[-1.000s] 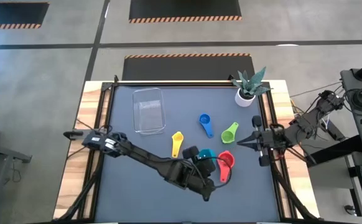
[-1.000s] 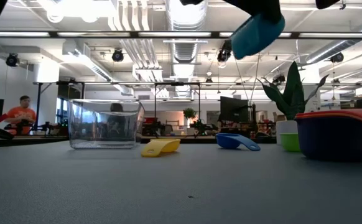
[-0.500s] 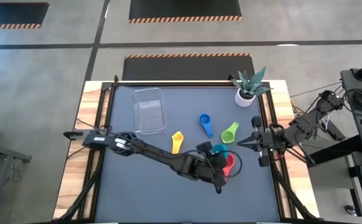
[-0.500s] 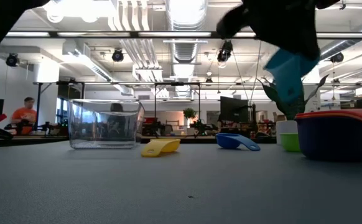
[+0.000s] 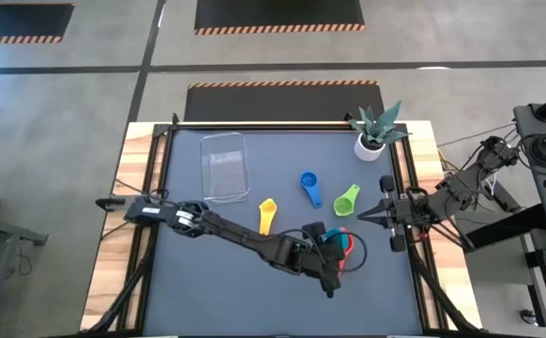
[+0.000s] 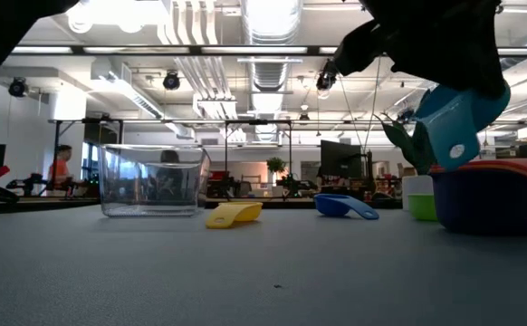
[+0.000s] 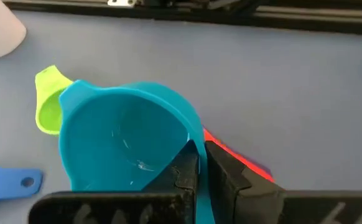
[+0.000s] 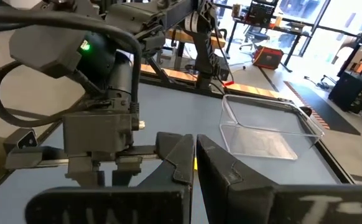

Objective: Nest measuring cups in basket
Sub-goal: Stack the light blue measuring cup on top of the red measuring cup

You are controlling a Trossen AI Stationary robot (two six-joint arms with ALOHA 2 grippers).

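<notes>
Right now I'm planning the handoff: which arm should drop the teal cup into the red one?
Left. Its gripper already grips the teal cup above the red cup; the right gripper waits shut.

The teal measuring cup (image 7: 122,140) is smooth, glossy plastic with soft highlights inside its bowl. The basket (image 6: 151,179) is clear, shiny plastic that shows the room through its walls. The table top (image 5: 282,150) is a matt dark mat, edged by pale bare wood (image 5: 132,160). The left gripper (image 7: 196,177) has 2 matt black fingers. The plant pot (image 5: 369,146) is smooth and white.
</notes>
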